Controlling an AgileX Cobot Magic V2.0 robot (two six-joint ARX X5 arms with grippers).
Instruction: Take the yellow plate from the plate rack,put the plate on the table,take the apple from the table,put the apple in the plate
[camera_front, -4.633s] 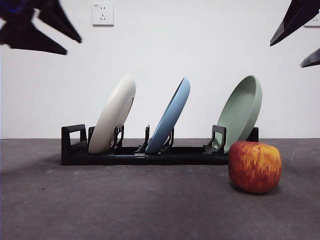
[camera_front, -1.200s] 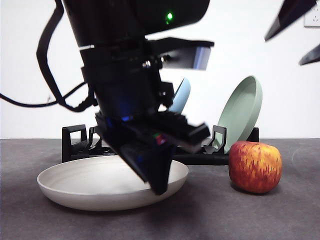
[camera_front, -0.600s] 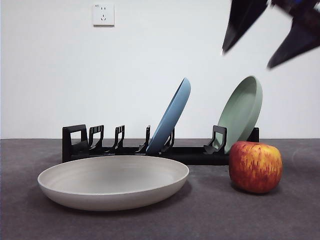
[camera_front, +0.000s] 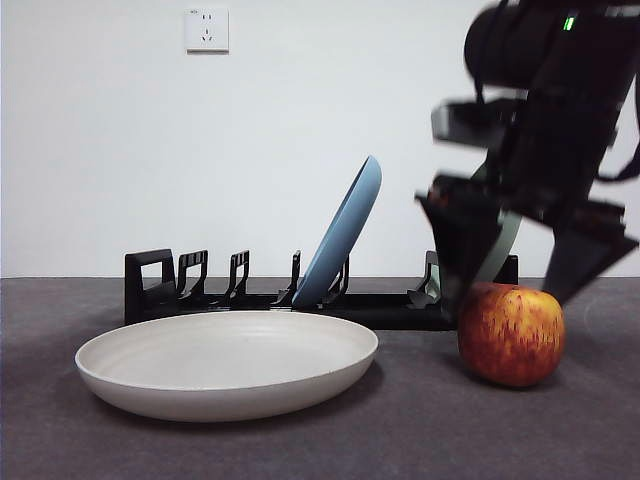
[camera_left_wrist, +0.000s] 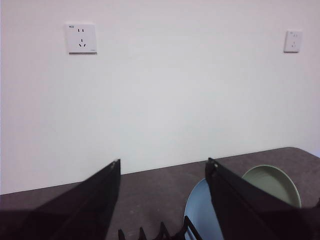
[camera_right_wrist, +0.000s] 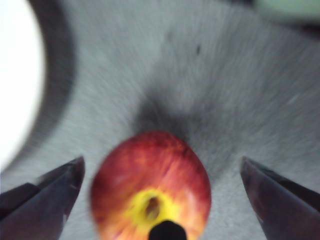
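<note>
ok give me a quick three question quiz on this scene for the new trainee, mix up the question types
1. True or false: the yellow plate stands upright in the plate rack.
2. Which gripper is spread open above the apple? A) left gripper B) right gripper C) neither
3. Fill in: the plate in the middle of the rack, leaning in its slots, is the ____ plate.

Key
1. False: it lies flat on the table, in front of the rack.
2. B: the apple shows between its jaws in the right wrist view. The left gripper is raised, open and empty.
3. Blue.
</note>
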